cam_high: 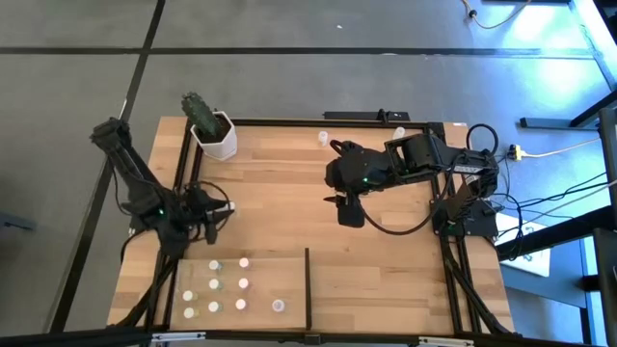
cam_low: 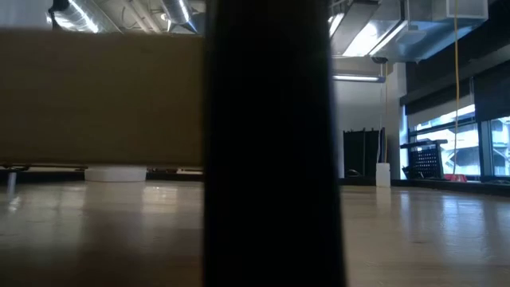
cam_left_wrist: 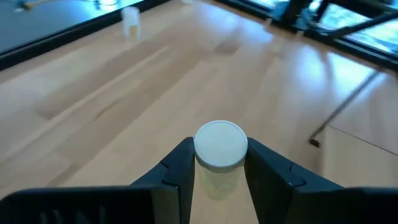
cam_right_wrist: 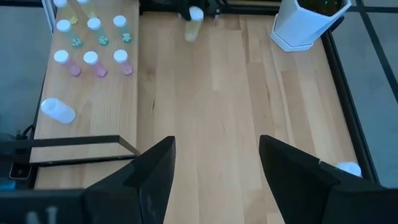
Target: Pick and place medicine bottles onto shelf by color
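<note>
My left gripper (cam_high: 225, 206) is at the table's left, beyond the shelf's far edge, shut on a pale green bottle with a white cap (cam_left_wrist: 220, 148); it also shows in the right wrist view (cam_right_wrist: 195, 18). The shelf (cam_high: 280, 275) at the near left carries several white-capped bottles (cam_right_wrist: 92, 59), green and pink, standing on their bases, and a white one standing apart. My right gripper (cam_right_wrist: 214, 167) is open and empty over the table's middle (cam_high: 347, 209). Single bottles stand near the far edge (cam_high: 324, 141) and beside my right gripper (cam_right_wrist: 349, 168). My left gripper pinches the bottle's body just under its cap (cam_left_wrist: 217, 174) between its two fingers (cam_left_wrist: 180, 168), one on each side. The bottle stands upright in the hold, cap up. Whether its base rests on the table, I cannot tell.
A white hexagonal pot with a cactus (cam_high: 214, 133) stands at the far left corner. A thin black upright divider (cam_high: 308, 285) edges the shelf on its right and blocks the middle of the low view (cam_low: 271, 143). Black rails frame the table (cam_high: 289, 122).
</note>
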`<act>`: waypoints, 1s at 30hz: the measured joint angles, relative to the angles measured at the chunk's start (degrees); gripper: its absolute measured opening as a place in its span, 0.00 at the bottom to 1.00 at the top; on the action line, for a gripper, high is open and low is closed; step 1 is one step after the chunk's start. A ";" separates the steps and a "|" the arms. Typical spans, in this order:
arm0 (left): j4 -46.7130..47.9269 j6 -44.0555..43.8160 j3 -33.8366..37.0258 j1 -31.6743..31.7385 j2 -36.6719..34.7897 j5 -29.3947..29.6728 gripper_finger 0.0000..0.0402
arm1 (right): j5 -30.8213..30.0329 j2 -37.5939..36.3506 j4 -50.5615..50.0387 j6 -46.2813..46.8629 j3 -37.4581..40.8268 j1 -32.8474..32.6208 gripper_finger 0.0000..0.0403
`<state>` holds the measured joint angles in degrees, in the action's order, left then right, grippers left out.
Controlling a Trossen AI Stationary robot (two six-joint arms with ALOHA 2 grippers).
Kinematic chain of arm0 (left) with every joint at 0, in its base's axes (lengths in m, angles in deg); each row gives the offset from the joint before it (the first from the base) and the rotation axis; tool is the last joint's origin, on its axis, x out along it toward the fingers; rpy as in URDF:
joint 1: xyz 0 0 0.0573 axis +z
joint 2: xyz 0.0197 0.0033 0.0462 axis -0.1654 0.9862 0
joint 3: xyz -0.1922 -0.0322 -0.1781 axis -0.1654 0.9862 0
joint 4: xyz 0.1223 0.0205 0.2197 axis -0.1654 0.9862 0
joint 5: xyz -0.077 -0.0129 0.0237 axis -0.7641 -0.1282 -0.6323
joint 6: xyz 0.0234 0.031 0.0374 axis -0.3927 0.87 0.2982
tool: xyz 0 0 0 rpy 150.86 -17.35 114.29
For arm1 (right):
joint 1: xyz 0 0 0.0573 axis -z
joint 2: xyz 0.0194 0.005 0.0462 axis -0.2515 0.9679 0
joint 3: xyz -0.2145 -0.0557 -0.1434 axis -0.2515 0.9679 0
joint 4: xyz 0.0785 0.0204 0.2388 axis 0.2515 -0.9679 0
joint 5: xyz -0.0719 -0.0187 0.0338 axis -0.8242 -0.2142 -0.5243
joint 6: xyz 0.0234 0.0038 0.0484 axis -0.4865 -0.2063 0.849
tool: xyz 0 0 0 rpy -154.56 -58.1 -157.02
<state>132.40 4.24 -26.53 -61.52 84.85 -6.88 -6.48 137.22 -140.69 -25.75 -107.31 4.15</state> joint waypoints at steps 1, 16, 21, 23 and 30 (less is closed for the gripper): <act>-0.02 -1.32 0.00 0.56 1.39 -0.06 0.28 | 0.00 0.00 0.29 0.06 0.00 0.00 0.58; -0.04 -18.63 0.00 8.41 21.02 -2.99 0.28 | 0.00 0.00 0.62 -0.71 0.00 0.00 0.58; -1.70 -22.58 -0.02 8.49 26.39 -3.04 0.28 | 0.00 0.00 0.62 -1.31 0.00 0.00 0.58; -3.20 -22.51 -0.02 8.49 28.02 -3.12 0.28 | 0.00 0.00 0.62 -1.16 0.00 0.00 0.58; -4.33 -22.55 -0.02 8.53 31.07 -3.50 0.28 | 0.01 0.00 0.71 0.22 0.00 0.00 0.58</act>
<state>128.06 -18.31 -26.55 -52.99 115.91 -10.37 -6.47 137.22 -139.98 -25.53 -107.31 4.15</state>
